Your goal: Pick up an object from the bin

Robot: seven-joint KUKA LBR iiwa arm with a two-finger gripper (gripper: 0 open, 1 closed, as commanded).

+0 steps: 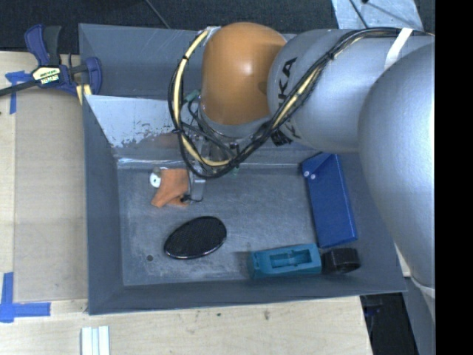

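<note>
— What lies closest, along the front wall of the bin (103, 220)?
— A teal plastic tool (284, 261) with a black knob (344, 259) at its right end, and left of it a flat black oval (195, 237).
— And further in?
— An orange lump (168, 191) at the left middle of the floor, the pincer (196, 189) right against its right side; open or closed, I cannot tell. A blue box (330, 198) lies along the right wall, well apart.

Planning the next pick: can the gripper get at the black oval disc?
Probably yes. The black oval disc lies alone on bare floor with nothing on it. The gripper hangs close by, beside the orange toy.
</note>
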